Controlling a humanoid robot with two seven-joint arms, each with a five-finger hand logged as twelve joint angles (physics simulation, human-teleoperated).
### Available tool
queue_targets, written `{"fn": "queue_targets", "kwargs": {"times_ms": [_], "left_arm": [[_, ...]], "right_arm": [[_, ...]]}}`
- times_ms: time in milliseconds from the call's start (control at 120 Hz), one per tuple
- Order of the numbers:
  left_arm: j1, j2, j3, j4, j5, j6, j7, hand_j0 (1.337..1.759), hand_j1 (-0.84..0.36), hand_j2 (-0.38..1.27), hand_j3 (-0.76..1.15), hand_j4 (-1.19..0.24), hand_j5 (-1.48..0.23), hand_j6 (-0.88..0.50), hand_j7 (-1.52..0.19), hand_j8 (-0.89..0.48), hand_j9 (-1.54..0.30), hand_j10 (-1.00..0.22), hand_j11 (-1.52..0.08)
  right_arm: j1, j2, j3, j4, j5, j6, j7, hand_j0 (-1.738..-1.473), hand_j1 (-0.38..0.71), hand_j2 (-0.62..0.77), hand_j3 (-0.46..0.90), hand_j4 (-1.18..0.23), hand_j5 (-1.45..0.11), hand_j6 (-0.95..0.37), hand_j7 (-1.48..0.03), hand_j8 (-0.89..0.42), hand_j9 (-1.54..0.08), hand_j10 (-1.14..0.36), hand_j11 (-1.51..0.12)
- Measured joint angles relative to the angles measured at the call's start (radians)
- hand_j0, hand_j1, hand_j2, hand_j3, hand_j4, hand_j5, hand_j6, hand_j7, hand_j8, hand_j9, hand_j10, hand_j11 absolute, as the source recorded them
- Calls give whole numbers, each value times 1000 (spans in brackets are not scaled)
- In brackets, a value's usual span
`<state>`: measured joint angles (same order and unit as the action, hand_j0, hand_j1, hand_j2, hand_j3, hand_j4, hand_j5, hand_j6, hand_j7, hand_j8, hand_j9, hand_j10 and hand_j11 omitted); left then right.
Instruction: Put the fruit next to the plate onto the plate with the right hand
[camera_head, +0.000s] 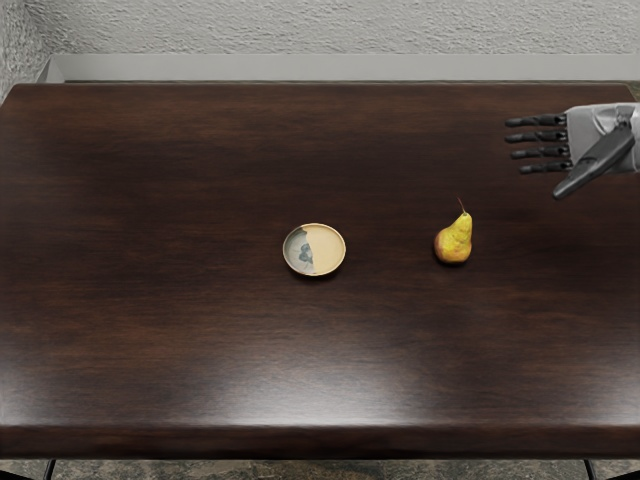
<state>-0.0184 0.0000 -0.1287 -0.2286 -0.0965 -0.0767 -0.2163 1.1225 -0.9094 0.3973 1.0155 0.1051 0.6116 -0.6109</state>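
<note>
So we've got the pear standing upright on the table, off to the right of the plate, near it but not touching. Our right hand hangs well beyond the pear from the plate, up toward the far edge, fingers stretched out straight, nothing in them. We reckon the pear's light, firm and smooth-skinned, so kinda slippery and tippy. We'd wrap the fat lower belly, not the neck or stem.

We see a yellow pear standing upright, stem up, well right of the small tan plate.
</note>
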Motion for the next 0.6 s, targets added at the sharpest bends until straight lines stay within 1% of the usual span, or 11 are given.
{"fn": "queue_targets", "kwargs": {"times_ms": [400, 500, 600], "left_arm": [[0, 0, -1, 0, 0, 0, 0, 1658, 337, 2, 0, -10, -13, -10, -13, -10, -13, -10, -13], [0, 0, -1, 0, 0, 0, 0, 1658, 337, 2, 0, -10, -13, -10, -13, -10, -13, -10, -13], [0, 0, -1, 0, 0, 0, 0, 1658, 337, 2, 0, -10, -13, -10, -13, -10, -13, -10, -13]], "right_arm": [[8, 1, -4, 2, -12, 0, 0, -1658, -349, -1, 0, 0, 0, 1, 0, 1, 0, 1, 0], [21, 9, -7, 7, -60, 0, 0, -1658, -349, -1, 0, 0, 0, 1, 0, 1, 0, 0, 0], [31, 28, -9, 34, -167, 0, 0, -1658, -349, -1, 0, 0, 0, 0, 0, 0, 0, 0, 0]]}}
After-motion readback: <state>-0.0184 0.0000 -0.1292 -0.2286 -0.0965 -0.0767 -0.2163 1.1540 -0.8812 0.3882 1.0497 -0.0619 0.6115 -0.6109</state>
